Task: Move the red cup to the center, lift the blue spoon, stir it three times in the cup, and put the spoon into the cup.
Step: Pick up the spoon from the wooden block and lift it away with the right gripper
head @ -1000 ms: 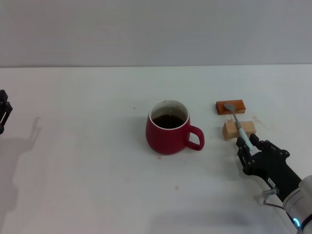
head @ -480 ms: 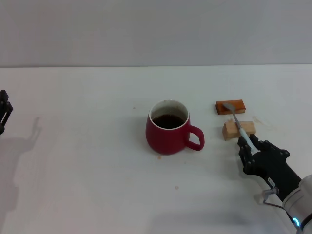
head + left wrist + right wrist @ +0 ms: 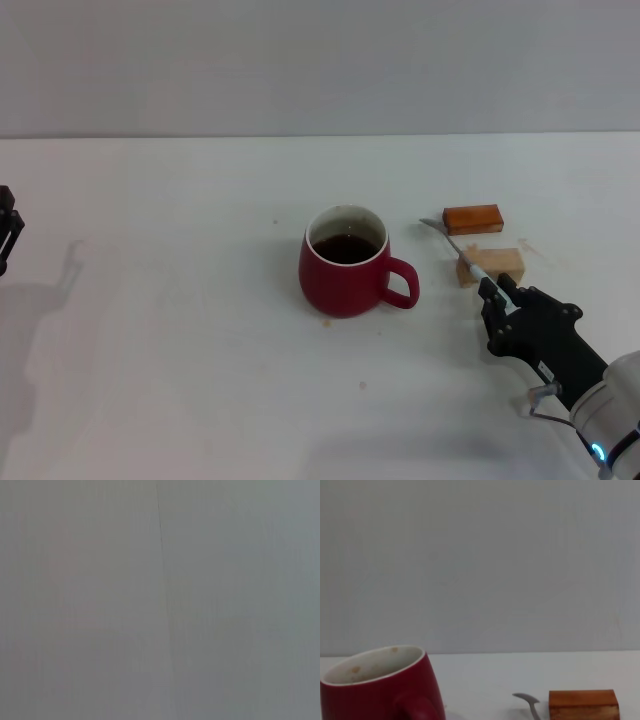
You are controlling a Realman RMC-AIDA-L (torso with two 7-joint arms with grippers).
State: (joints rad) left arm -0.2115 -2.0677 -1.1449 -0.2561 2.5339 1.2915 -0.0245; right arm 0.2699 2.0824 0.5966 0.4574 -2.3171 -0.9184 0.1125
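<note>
Fingers of my right gripper (image 3: 497, 292), reaching in from the lower right, pinch the blue spoon (image 3: 459, 248) by its handle, bowl aimed toward the red cup (image 3: 347, 262) at frame center. My left gripper (image 3: 8, 228) sits at the left edge; I cannot tell its state. White table (image 3: 180, 330), grey wall behind.

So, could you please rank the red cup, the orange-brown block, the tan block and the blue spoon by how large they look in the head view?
1. red cup, clearly largest.
2. orange-brown block and tan block: the tan one looks larger, though partly hidden.
3. blue spoon, long but slimmest, its handle partly hidden in the right end effector.
</note>
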